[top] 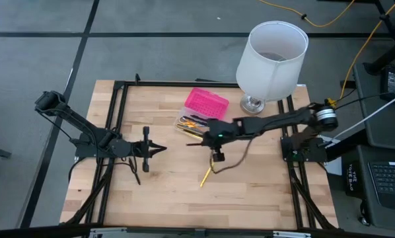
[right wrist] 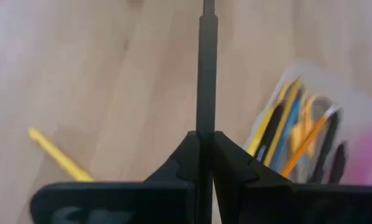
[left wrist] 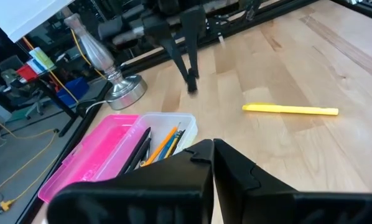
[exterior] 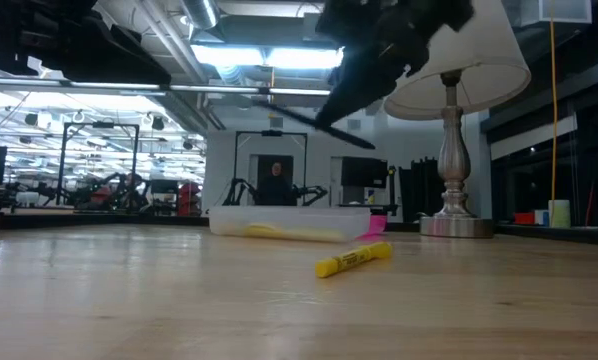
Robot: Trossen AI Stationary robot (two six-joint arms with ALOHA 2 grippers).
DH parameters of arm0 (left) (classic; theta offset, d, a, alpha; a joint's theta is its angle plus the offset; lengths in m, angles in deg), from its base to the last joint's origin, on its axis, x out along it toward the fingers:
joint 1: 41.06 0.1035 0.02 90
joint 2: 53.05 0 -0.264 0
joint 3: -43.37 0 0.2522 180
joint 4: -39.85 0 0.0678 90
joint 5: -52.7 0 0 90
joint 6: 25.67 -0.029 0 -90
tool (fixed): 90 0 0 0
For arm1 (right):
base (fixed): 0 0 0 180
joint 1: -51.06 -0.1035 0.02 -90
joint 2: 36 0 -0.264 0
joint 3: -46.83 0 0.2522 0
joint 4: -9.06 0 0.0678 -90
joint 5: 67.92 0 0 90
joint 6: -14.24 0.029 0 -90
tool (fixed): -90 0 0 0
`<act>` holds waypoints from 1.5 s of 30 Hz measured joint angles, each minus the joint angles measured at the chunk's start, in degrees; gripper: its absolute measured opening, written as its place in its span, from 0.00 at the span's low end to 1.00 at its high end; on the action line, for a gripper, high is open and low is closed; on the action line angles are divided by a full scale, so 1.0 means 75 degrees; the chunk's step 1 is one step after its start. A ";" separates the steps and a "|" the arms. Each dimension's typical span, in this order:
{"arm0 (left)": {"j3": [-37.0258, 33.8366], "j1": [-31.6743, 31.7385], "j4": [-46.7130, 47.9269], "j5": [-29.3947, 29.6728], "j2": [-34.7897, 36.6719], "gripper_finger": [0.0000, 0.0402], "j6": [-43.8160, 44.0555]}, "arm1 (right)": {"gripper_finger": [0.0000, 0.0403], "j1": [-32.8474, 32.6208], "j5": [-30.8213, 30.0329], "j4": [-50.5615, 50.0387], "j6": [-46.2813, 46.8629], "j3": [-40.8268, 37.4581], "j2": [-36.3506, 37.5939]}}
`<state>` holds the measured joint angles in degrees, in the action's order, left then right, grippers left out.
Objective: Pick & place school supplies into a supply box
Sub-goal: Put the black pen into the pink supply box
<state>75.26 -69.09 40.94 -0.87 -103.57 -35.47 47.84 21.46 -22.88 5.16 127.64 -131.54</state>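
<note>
The supply box [top: 201,112] lies open on the table, pink half [top: 208,102] toward the far edge and clear half [top: 190,124] nearer. Several pens and pencils [left wrist: 155,146] lie in the clear half. A yellow marker [top: 206,176] lies flat on the wood, nearer than the box. My right gripper [top: 207,139] hovers just near of the clear half, shut on a thin black pen [right wrist: 206,62]. My left gripper [top: 159,149] waits shut over the table's left part, touching nothing. My right gripper [right wrist: 206,140] pinches the black pen [right wrist: 206,118] between its two fingers, reaching in from the table's right. The pen lies across the fingertips and sticks out on both sides of them. It is lifted clear of the table and slants in the air just near of the box [exterior: 304,120].
A white lamp [top: 271,56] on a silver base [top: 253,104] stands just right of the box at the far edge. Black frame rails [top: 118,119] border the table's left, far and right sides. Bare wood stretches toward the near edge around the marker.
</note>
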 joint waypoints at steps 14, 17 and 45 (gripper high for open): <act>0.0000 0.0000 -0.0102 0.0008 0.0000 0.01 0.0000 | 0.06 0.0052 -0.0051 0.6456 0.0475 -0.3694 0.1451; 0.0000 0.0000 -0.0113 0.0006 0.0000 0.00 0.0003 | 0.06 0.0116 -0.0058 0.6951 0.0764 -0.3941 0.1456; 0.0000 0.0001 -0.0109 0.0000 0.0000 0.01 0.0015 | 0.06 0.0122 -0.2247 0.7439 0.0185 -0.3778 0.0508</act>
<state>75.26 -69.08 40.13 -0.87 -103.57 -35.36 48.75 4.61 32.91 6.54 99.31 -127.73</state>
